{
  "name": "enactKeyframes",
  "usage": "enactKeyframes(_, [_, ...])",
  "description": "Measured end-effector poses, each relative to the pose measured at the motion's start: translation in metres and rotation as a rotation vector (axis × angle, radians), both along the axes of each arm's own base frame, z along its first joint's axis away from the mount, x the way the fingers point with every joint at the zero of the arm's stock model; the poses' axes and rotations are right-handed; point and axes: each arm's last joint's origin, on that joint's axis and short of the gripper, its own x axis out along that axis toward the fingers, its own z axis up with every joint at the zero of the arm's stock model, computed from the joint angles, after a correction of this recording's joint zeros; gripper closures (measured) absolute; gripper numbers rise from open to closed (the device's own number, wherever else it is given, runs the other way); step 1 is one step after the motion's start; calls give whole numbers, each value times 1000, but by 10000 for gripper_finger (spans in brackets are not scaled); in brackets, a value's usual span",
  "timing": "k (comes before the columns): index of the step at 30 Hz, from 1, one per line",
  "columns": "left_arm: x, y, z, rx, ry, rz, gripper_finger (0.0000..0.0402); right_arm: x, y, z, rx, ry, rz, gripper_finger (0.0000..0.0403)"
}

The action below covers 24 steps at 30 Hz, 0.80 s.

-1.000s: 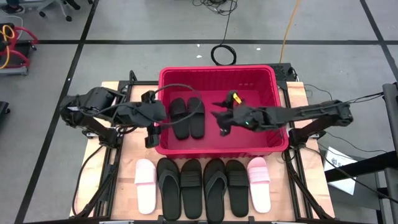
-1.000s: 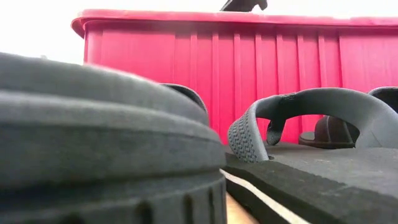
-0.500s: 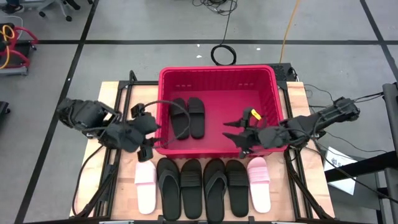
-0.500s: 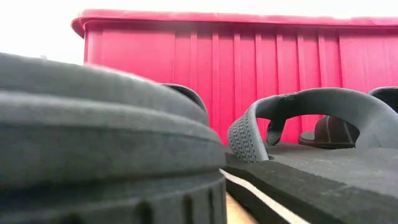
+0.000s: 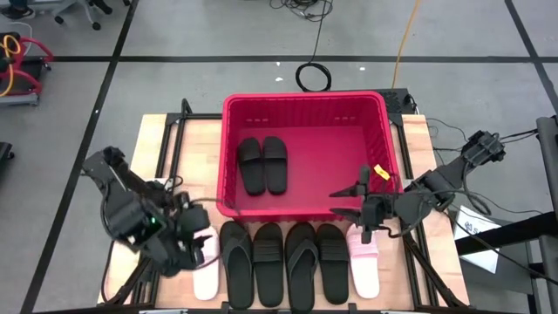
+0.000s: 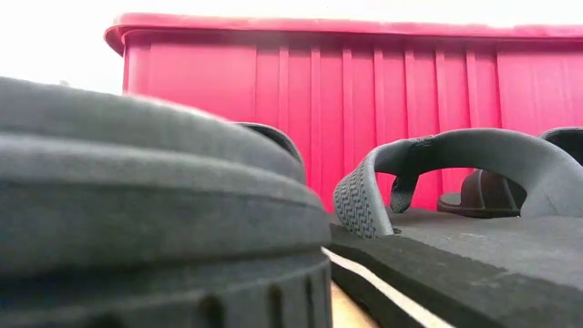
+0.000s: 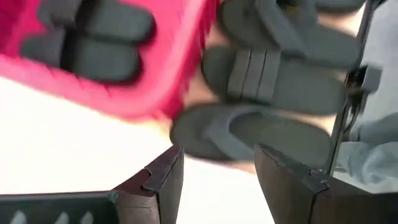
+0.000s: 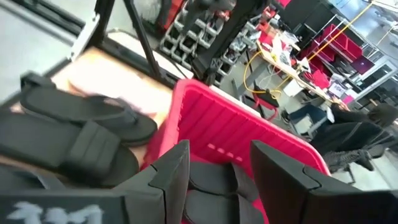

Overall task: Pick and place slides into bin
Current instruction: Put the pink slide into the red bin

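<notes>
- High view: a wooden counter on grey floor crossed by black tape. The red bin holds two black slides. Six more slides, pink at both ends, lie in a row near it.
- Left gripper over the left pink slide, right gripper at the bin's near right corner.
- Low view: black soles close up, bin wall behind.
- Wrist views: both jaws spread, empty; shelves and cables beyond.

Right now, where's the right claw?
High view: the right claw hangs open over the bin's front right corner, just above the right pink slide.
</notes>
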Motion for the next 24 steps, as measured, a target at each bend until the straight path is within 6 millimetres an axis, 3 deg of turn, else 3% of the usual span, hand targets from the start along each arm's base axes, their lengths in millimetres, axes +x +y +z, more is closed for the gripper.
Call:
enactKeyframes(5, [-17,-21,-33,-18,107,-4,211,-1,1,2,46,-22,-3,247])
enactKeyframes(13, [-30,-38,-77,-6,138,-20,211,0,2,6,94,-62,-5,246])
enactKeyframes(24, [-36,-40,-150,7,180,-50,211,1,2,8,122,-76,-13,248])
